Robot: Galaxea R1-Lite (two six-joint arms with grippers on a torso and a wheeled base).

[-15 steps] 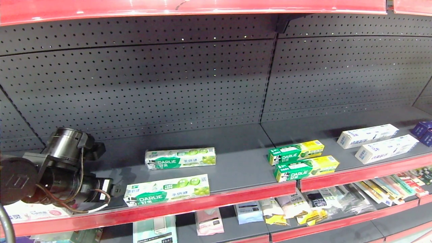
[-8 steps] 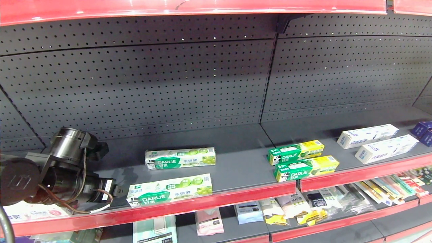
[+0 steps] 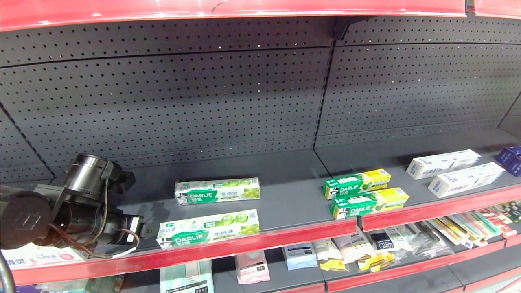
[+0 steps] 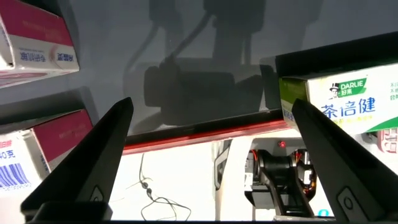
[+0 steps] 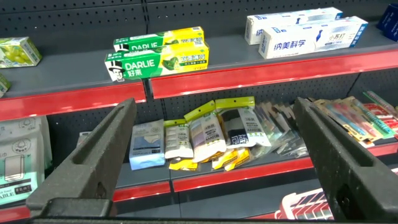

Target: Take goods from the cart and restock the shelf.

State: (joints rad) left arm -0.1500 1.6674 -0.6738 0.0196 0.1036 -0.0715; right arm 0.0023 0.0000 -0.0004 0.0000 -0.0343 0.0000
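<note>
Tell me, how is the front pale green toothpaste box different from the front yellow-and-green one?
The pale green box looks longer; the yellow-and-green box looks shorter. The pale green box lies in the left shelf bay, the yellow-and-green box in the right. Both lie flat by the red shelf edge.

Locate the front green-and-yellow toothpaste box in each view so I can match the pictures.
Head view: the front green-and-yellow toothpaste box lies right of centre at the shelf's front, just before its twin.
Left wrist view: not in it.
Right wrist view: the box lies on the shelf above the packets.
Shared landmark: the red shelf edge, seen from both wrists too.
</note>
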